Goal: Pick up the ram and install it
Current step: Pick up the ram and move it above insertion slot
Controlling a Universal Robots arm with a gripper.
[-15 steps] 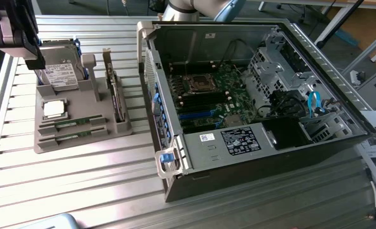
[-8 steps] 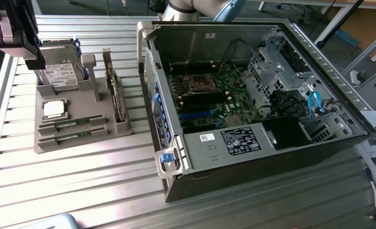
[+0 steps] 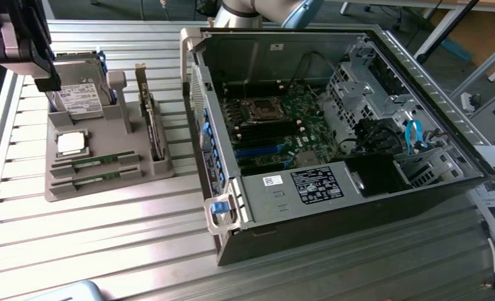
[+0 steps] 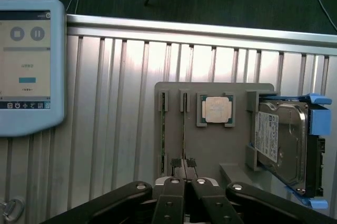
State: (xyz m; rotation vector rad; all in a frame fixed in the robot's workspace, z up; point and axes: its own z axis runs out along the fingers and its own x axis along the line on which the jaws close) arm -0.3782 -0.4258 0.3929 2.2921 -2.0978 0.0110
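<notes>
Fingers (image 4: 174, 192) pressed together above the ram (image 4: 184, 129), with processor (image 4: 217, 109) and hard drive (image 4: 281, 145) alongside

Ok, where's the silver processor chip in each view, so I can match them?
Exterior view: the processor chip lies on the grey tray, between the hard drive and the two ram sticks.
Wrist view: processor chip in its tray recess, hard drive one side, ram sticks the other.
Shared landmark: the blue-bracketed hard drive.

Exterior view: high, oblique, looking down on the tabletop (image 3: 105, 251), tray (image 3: 101, 188) and case (image 3: 264, 56). Wrist view: nearer, looking down past the claw (image 4: 185, 169); both share the tray.
</notes>
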